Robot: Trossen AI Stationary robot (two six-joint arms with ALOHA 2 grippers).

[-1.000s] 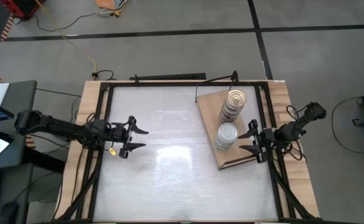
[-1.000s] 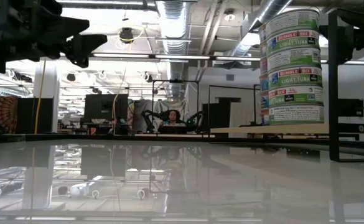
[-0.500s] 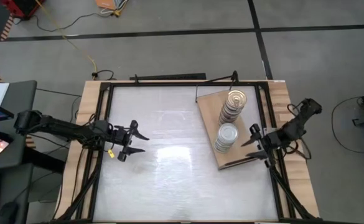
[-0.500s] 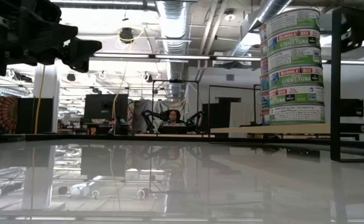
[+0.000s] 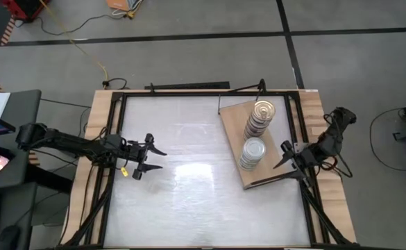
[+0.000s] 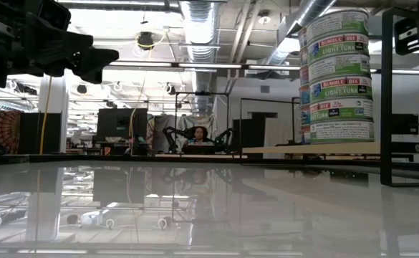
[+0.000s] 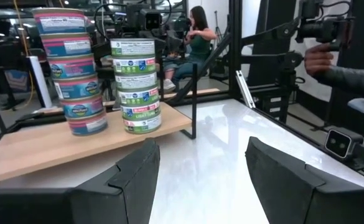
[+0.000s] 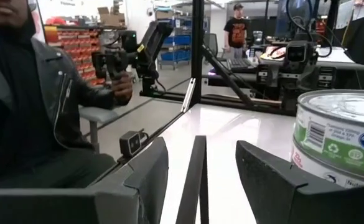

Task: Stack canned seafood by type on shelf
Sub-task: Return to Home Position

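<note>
Jaws: spread and empty on left gripper [image 5: 157, 155], mid-table, and right gripper [image 5: 280, 157], just beside shelf [image 5: 233, 119].
Tins: gold-lidded stack [image 5: 261, 111] and silver-lidded stack [image 5: 252, 150] stand on shelf.
Risk: a right-arm swing could clip the shelf edge and topple the stacks.

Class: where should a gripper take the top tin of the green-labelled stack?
Grip the top green tin by its round side wall, jaws descending from above: it sits upright atop a tall stack, with the pink-labelled stack beside, so sideways approaches risk toppling.

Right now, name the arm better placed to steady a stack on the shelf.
Right. The right gripper hangs open at the edge of the shelf beside the silver-lidded stack; the left gripper sits across the table.
</note>
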